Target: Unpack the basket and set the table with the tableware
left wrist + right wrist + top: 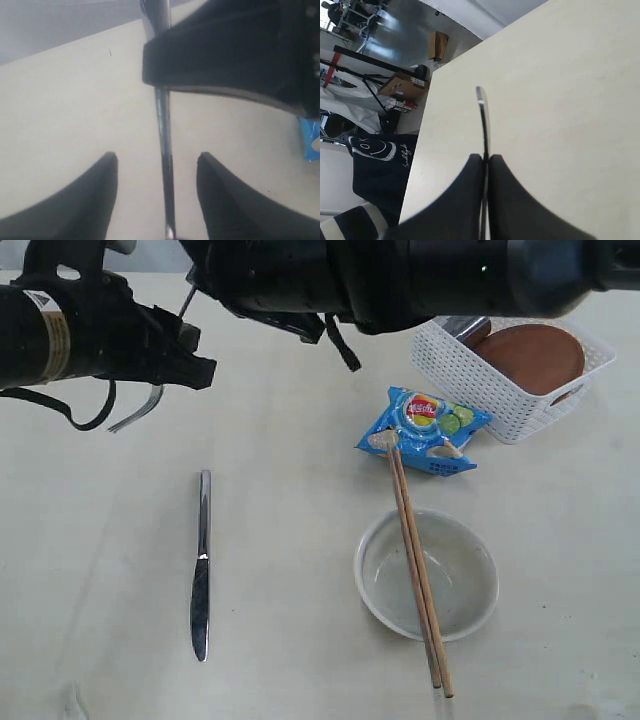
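Observation:
The steel fork [142,412] hangs over the table [290,510] at the far left, tines low, handle running up to my right gripper [203,277], which is shut on it [485,159]. My left gripper [190,352] stands open around the fork's stem [165,165], and its fingers [102,195] are clear of the stem on both sides. The steel knife [201,565] lies on the table. Wooden chopsticks [418,570] rest across the white bowl [470,585]. The white basket [470,375] at the back right holds the reddish-brown plate [530,358].
A blue snack bag [425,430] lies between basket and bowl, touching the chopsticks' far ends. My right arm spans the back of the scene from left of centre to the right edge. The table's far edge [427,125] shows in the right wrist view.

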